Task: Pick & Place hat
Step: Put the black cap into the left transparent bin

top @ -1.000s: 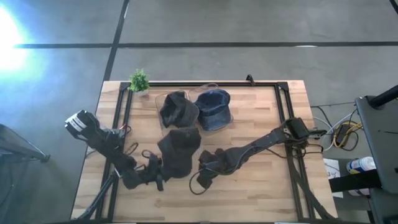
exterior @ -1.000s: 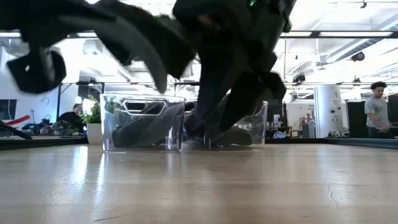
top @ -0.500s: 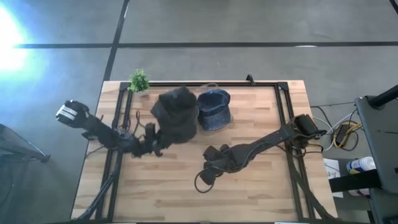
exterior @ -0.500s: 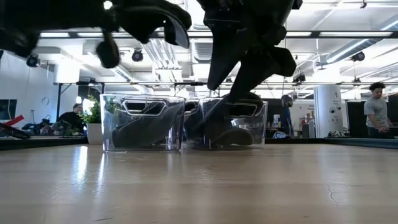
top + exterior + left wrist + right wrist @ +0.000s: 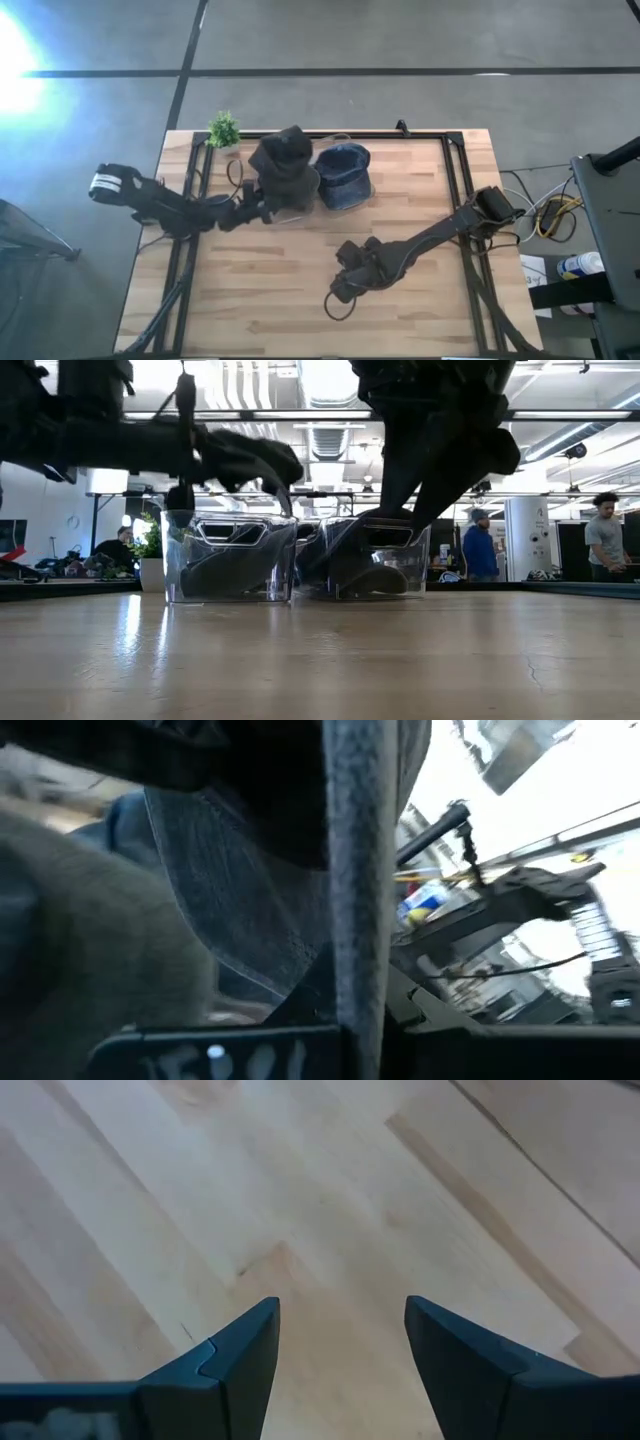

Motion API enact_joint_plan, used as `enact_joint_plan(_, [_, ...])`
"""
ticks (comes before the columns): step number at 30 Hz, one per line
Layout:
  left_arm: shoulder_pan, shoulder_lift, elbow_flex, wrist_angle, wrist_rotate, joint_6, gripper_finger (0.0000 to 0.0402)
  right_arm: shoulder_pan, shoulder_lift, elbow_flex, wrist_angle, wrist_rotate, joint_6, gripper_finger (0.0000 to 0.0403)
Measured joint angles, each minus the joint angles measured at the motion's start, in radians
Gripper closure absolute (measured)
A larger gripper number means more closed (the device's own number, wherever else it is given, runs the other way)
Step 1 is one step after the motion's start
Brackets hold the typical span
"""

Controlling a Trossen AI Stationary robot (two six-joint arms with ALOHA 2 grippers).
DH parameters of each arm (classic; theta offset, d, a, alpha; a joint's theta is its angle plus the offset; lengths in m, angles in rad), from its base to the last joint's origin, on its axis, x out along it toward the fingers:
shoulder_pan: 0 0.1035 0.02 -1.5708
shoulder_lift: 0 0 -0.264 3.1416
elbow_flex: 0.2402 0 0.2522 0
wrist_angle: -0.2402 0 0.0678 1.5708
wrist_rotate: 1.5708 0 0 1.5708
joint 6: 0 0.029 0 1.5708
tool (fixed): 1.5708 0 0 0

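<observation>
A dark grey hat (image 5: 285,165) hangs over the left clear bin (image 5: 230,557) at the table's far side, with my left gripper (image 5: 258,208) shut on it. In the low view, another dark hat (image 5: 222,572) lies inside that bin. A blue denim hat (image 5: 345,175) sits in the right clear bin (image 5: 376,560). My right gripper (image 5: 340,1335) stands open over bare wood near the table's middle (image 5: 345,285), nothing between its fingers. My left gripper holds the dark hat by its near left edge (image 5: 268,200), coming about level from the table's left. The left wrist view shows a grey fabric edge (image 5: 355,870) standing upright between the fingers. The hat is lifted clear, above the left bin.
A small green plant (image 5: 224,129) stands at the far left corner. A black frame (image 5: 455,190) runs round the table. Loose cables trail off the right edge (image 5: 545,215). Bare wood lies across the near half. People stand in the room behind (image 5: 605,540).
My left gripper has swung from the near middle toward the far edge, carrying the dark hat off the table to above the left bin. My right gripper has drawn back a little toward the right and up, still open.
</observation>
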Motion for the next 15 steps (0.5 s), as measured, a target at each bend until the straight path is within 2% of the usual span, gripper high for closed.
enact_joint_plan(7, [0.032,0.102,0.005,-0.031,0.018,-0.056,0.0393,0.000,0.000,-0.004,0.001,0.009,0.008,0.0189])
enact_joint_plan(11, [0.031,0.121,0.000,-0.052,0.007,-0.093,0.0363,0.000,0.000,-0.004,0.002,0.006,0.008,0.0189])
enact_joint_plan(15, [0.028,0.087,0.004,-0.093,0.058,-0.109,0.0329,0.000,0.000,-0.004,0.003,0.007,0.006,0.0189])
